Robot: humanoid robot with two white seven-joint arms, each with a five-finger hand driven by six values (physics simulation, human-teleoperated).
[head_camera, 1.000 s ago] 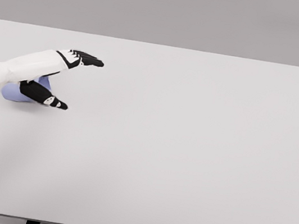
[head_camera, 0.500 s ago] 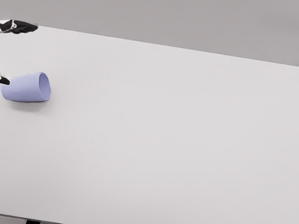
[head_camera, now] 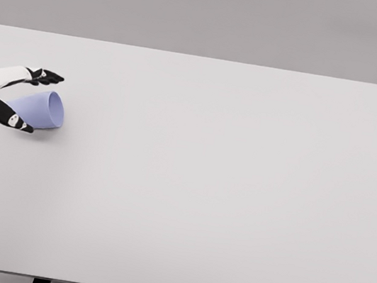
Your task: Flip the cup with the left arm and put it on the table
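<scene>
Lay on its side near the table's (head_camera: 224, 190) left edge, the cup (head_camera: 41, 110), mouth rightward, framed loosely by the spread left hand (head_camera: 17, 96), not yet gripped, and so liable to roll away if nudged off-centre.

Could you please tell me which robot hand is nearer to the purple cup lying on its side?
The left robot hand is nearer: its spread fingers bracket the cup from the cup's left, on the table. The right robot hand is not in view.
</scene>
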